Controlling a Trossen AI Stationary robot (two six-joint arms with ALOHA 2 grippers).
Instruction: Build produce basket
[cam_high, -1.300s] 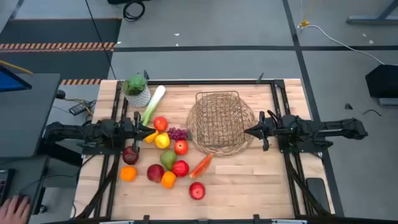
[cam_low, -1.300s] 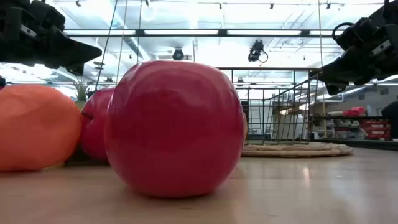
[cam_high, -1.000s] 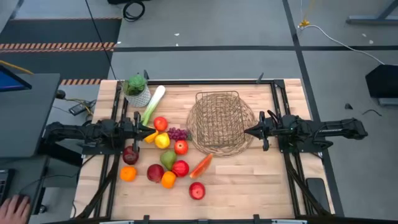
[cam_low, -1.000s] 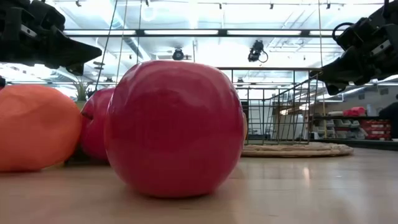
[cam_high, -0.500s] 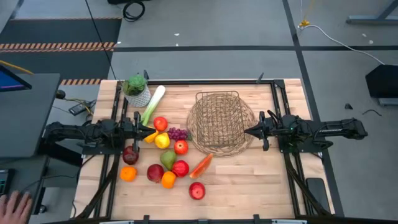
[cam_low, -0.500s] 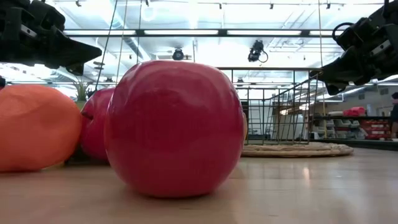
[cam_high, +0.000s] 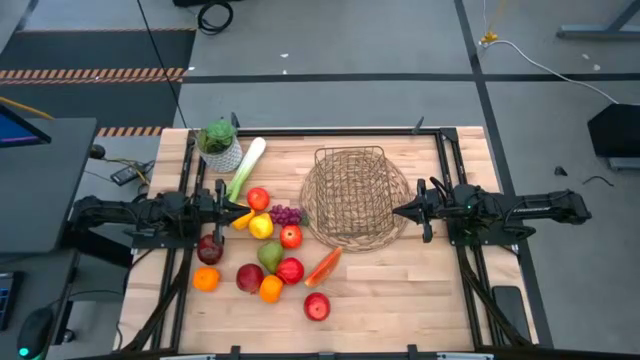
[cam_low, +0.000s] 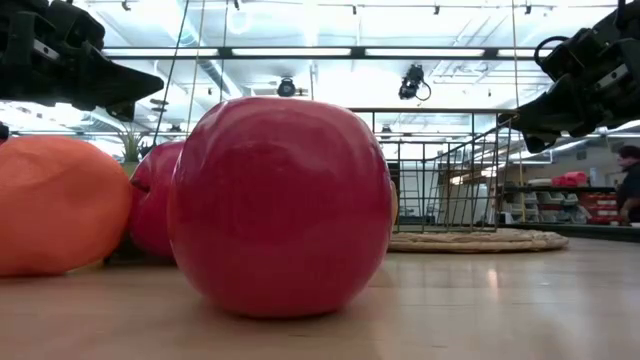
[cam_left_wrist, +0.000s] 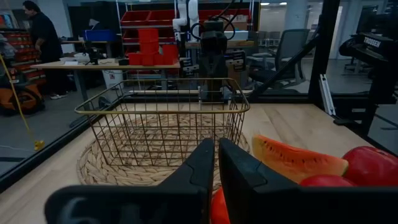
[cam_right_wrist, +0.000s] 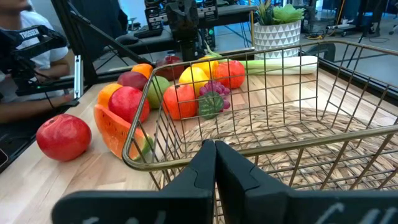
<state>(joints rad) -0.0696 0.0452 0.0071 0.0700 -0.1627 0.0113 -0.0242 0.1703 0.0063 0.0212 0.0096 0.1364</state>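
Wire basket (cam_high: 355, 197) standing empty at table centre, produce (cam_high: 268, 250) clustered to its left, left gripper (cam_high: 243, 211) and right gripper (cam_high: 398, 211) being held closed, gripping nothing, flanking basket.

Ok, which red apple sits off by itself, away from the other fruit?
The red apple nearest the table's front edge; the other apples sit clustered with the produce beside the left gripper.

- Basket (cam_high: 353, 196) on the table (cam_high: 400, 290), empty.
- Produce (cam_high: 268, 250) clustered just beside the basket, leek (cam_high: 245, 169) next to a potted plant (cam_high: 220, 146).
- Left gripper (cam_high: 243, 209) over the fruit, right gripper (cam_high: 399, 211) at the basket's rim, both closed.
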